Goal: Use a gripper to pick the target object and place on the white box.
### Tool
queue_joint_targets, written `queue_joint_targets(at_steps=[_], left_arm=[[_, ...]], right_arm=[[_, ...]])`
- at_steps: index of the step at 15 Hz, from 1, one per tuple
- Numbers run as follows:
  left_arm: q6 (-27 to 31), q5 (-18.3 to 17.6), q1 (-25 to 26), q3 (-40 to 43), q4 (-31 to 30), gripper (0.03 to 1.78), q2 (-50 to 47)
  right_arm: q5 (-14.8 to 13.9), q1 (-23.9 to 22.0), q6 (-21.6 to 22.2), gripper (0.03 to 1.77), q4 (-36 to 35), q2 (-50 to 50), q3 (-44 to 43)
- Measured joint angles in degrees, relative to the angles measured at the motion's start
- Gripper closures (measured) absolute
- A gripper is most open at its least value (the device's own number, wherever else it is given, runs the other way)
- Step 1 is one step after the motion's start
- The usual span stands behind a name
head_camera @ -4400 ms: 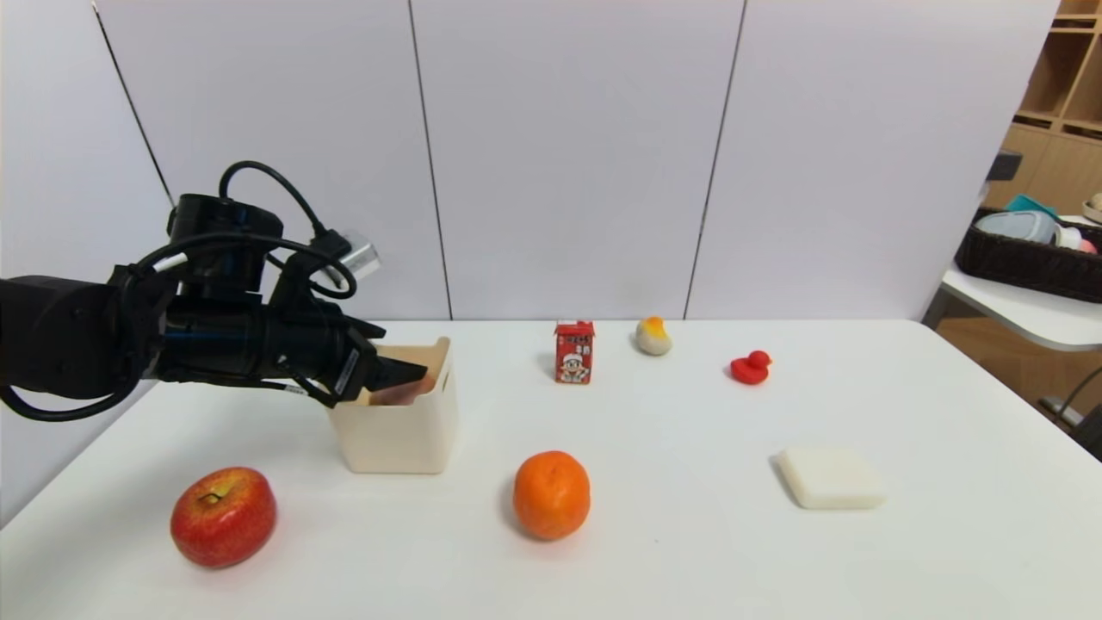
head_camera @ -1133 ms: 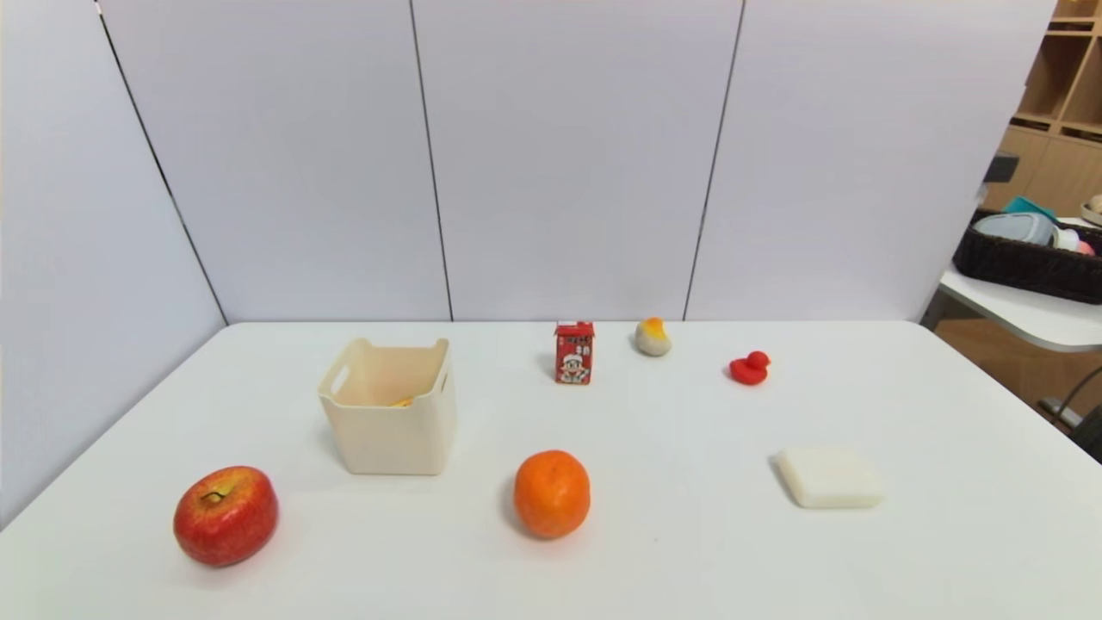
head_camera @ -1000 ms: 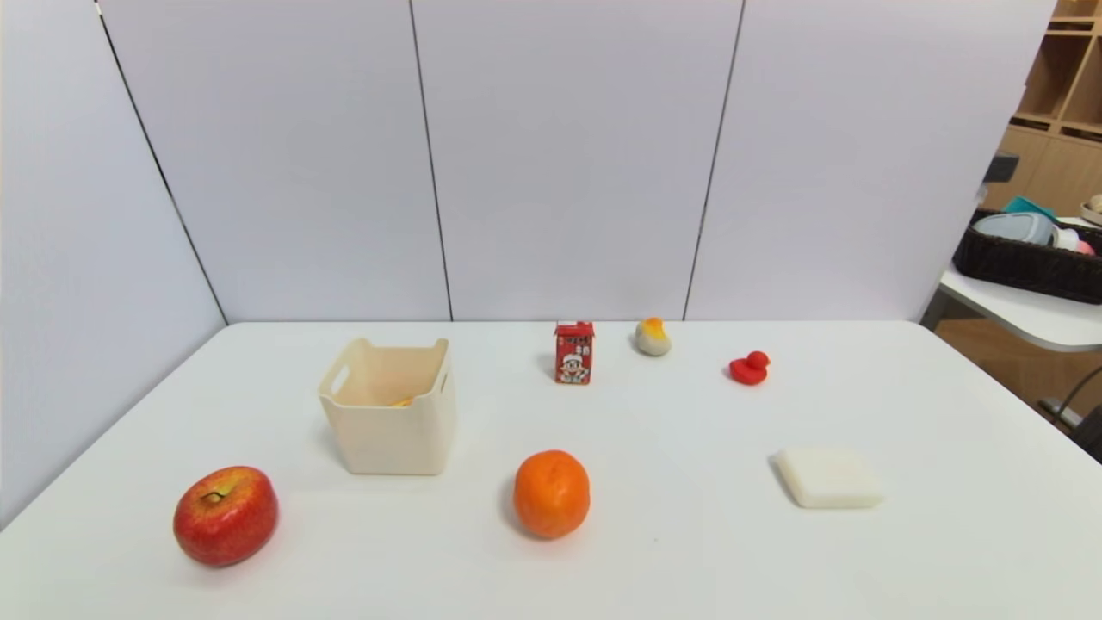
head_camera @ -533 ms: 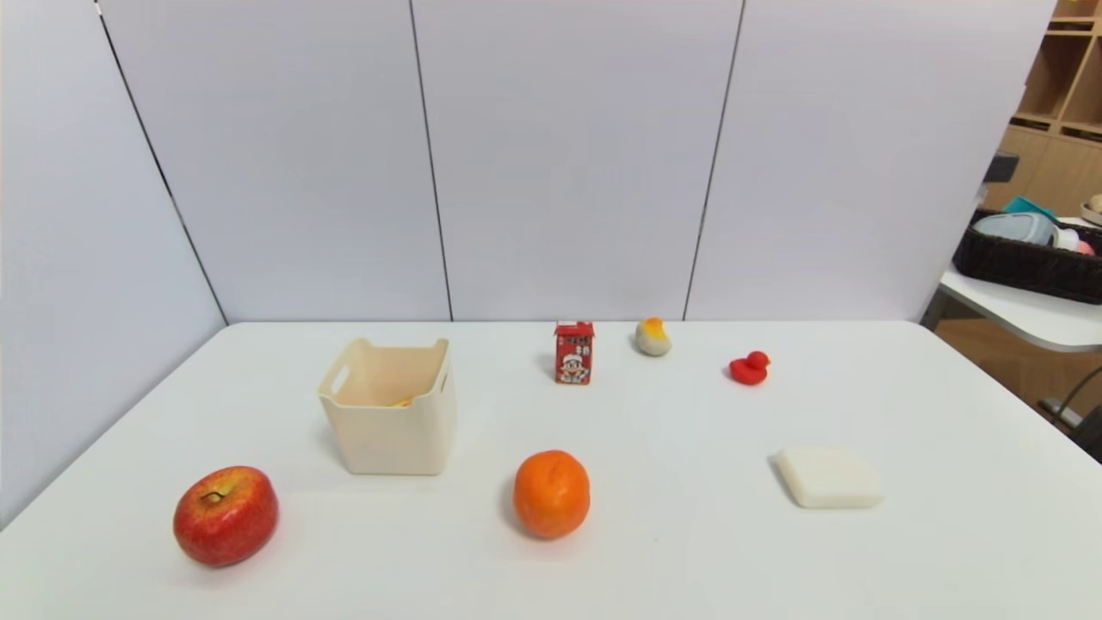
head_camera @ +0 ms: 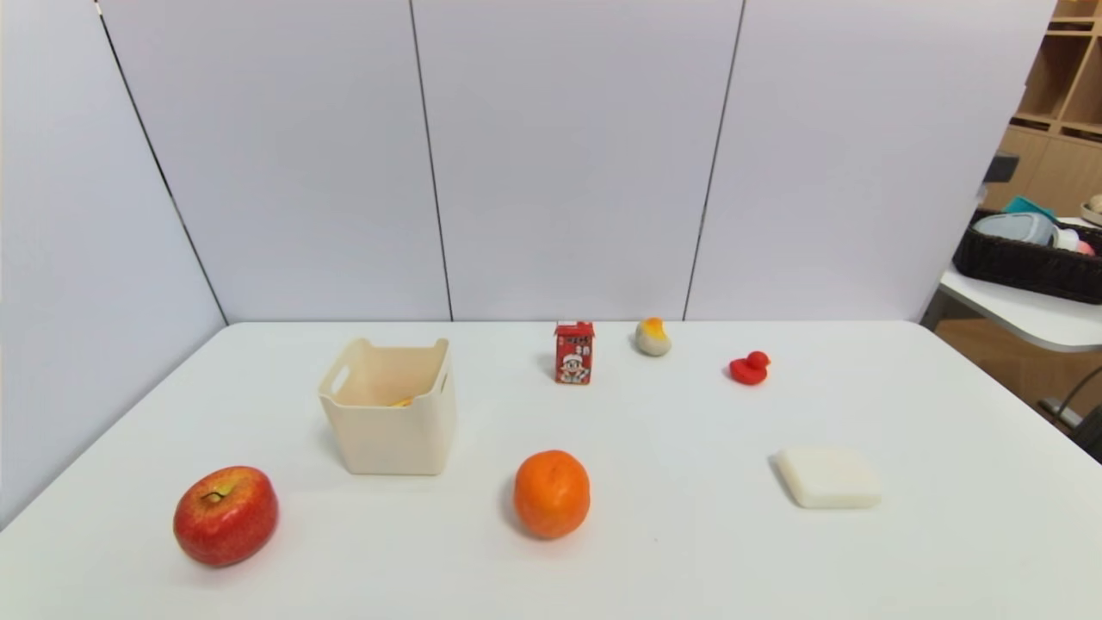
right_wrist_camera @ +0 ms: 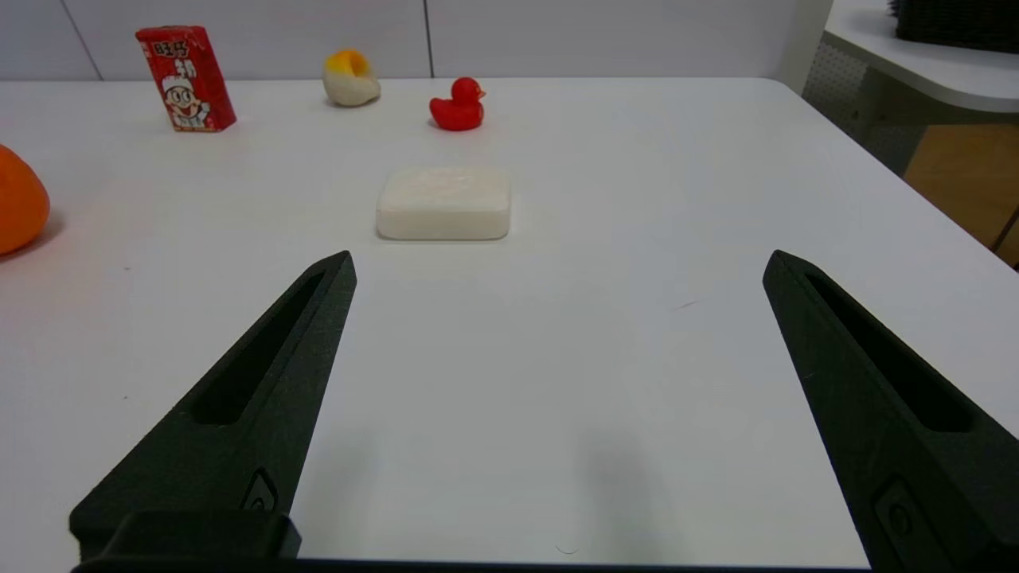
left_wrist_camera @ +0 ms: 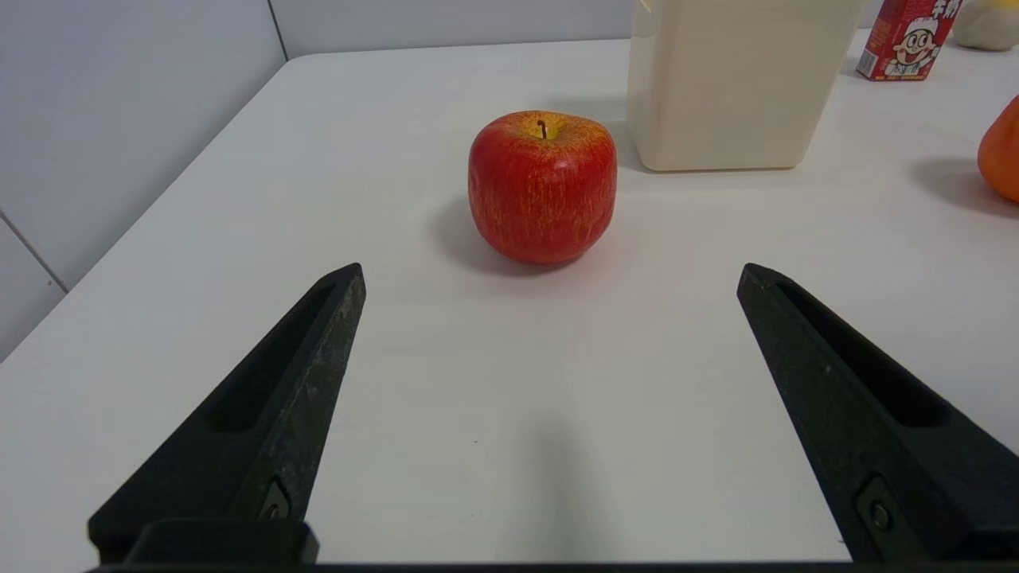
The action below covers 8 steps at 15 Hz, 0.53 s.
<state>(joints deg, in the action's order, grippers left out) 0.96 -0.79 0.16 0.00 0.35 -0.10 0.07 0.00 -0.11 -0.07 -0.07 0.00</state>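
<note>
Gone from the head view is the left arm, which earlier reached over the white box (head_camera: 389, 412) with its claw at the rim; nothing on the bench has shifted in the last second. Only a small tan-yellow sliver of the target object (head_camera: 401, 401) shows, low inside the white box against its near wall. Its orientation and long axis cannot be told from so little. The left wrist view shows only the box's outer wall (left_wrist_camera: 736, 83), so the target object is visible in the head view alone.

On the bench (head_camera: 671, 534), taking its centre as the clock's centre in the head view, the white box sits at about 9 o'clock. The apple (head_camera: 225, 515) is at 8 o'clock and the orange (head_camera: 552, 493) at 6 o'clock. The red carton (head_camera: 574, 352) stands upright at 12 o'clock, with the grey-and-orange egg toy (head_camera: 653, 336) at 1 o'clock and the red duck (head_camera: 750, 368) at 2 o'clock. The flat white block (head_camera: 828, 476) lies at 4 o'clock.

Neither claw appears in the head view; each shows only in its own wrist view. The left claw (left_wrist_camera: 549, 274) is spread wide, empty, above bare bench, with the apple beyond its tips. The right claw (right_wrist_camera: 557, 267) is likewise wide open and empty, with the flat white block beyond it.
</note>
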Motion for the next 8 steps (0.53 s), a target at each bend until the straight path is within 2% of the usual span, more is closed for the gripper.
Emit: queue_joint_targets(at_steps=[8], left_arm=[[0.0,0.0,0.0,0.0,0.0,0.12,0.0]], right_arm=[[-0.1,0.0,0.2,0.03,0.1,0.0,0.0]])
